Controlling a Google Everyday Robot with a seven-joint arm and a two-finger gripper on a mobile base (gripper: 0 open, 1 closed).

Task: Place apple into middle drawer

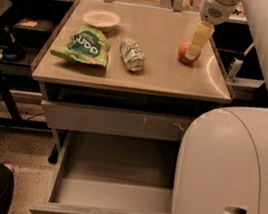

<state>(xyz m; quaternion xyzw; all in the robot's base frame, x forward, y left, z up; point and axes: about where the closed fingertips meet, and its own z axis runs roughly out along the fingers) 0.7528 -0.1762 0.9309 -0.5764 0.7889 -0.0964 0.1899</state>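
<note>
Red-orange and round, the apple (182, 51) was seen in the camera view on the table top (154, 77), near the middle of the right edge. The gripper (194, 49) was hung right over it, touching or nearly so. Whether it was clenched could not be told. Grabbing was judged the step in hand. Next, the apple would have to be lifted and lowered into the open middle drawer (114, 169) below.
</note>
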